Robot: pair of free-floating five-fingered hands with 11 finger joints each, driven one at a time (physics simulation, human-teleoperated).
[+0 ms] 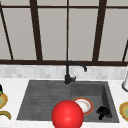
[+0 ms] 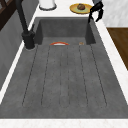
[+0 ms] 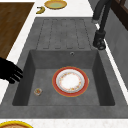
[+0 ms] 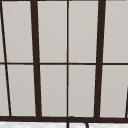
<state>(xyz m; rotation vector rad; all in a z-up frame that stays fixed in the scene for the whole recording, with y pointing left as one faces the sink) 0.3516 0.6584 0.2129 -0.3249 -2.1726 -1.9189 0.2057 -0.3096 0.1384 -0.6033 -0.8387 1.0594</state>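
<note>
My right hand (image 1: 103, 112) hovers over the front right corner of the sink basin (image 1: 110, 100), holding nothing. In the left side view this hand (image 2: 96, 11) hangs above the basin's front rim with relaxed fingers pointing down. Seen from the right, the hand (image 3: 10, 71) reaches in over the front wall. A white plate with a red rim (image 3: 70, 81) (image 1: 83, 105) (image 2: 59, 43) lies flat on the basin floor, a little apart from the hand. A small round thing (image 3: 38, 91) (image 2: 81, 43) lies on the floor near the front wall, below the hand.
A large red sphere (image 1: 67, 114) sits at the front edge. The black faucet (image 1: 68, 75) (image 3: 100, 32) stands behind the sink. A yellow plate with brown food (image 2: 80, 7) and a white container (image 2: 47, 3) are on the right counter. A yellow plate (image 3: 55, 4) and a banana (image 3: 40, 10) lie left.
</note>
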